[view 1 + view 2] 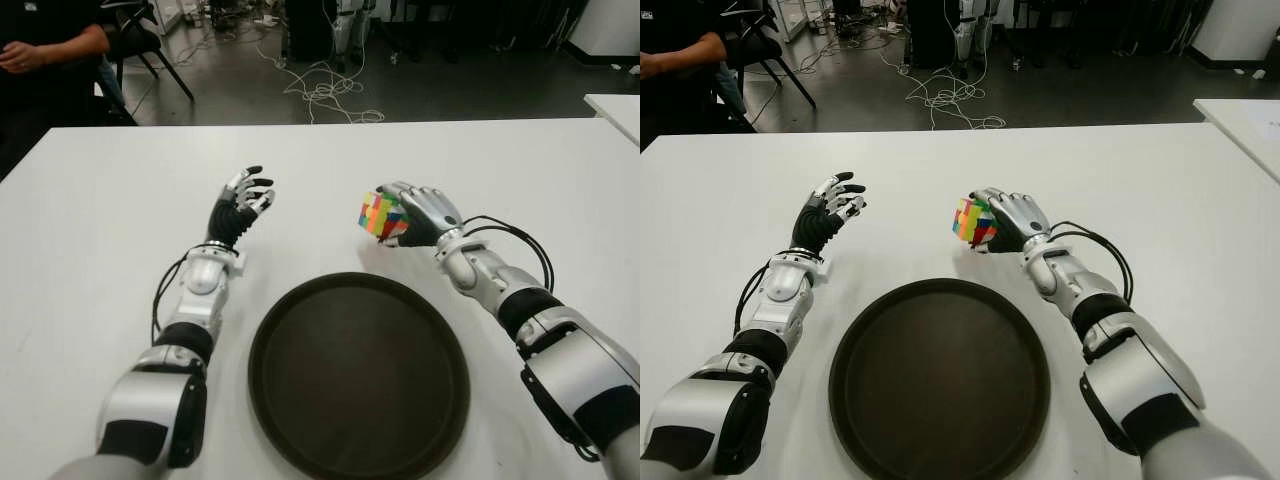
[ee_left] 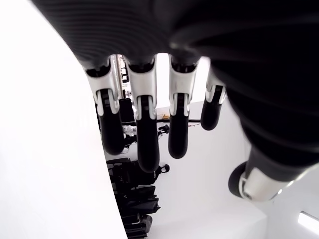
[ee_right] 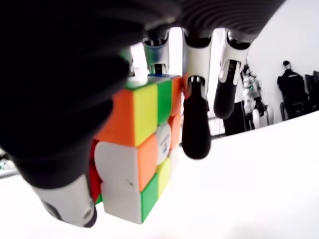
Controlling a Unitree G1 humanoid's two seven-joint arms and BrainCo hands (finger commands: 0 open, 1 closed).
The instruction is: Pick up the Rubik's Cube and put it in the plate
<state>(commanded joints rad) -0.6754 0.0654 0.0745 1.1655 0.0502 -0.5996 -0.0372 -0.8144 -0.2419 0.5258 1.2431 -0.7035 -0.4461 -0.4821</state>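
Observation:
My right hand [image 1: 405, 215] is shut on the Rubik's Cube [image 1: 380, 214], a scrambled multicoloured cube held a little above the white table [image 1: 500, 170], just beyond the far right rim of the plate. In the right wrist view the cube [image 3: 137, 149] sits between thumb and fingers [image 3: 195, 124]. The plate [image 1: 300, 330] is a dark round tray near the table's front edge, with nothing in it. My left hand [image 1: 243, 205] shows to the left of the plate's far side, fingers [image 2: 144, 134] spread and holding nothing.
A person sits on a chair [image 1: 140, 40] beyond the table's far left corner. Cables [image 1: 325, 90] lie on the floor behind the table. A second white table's corner [image 1: 615, 105] shows at the far right.

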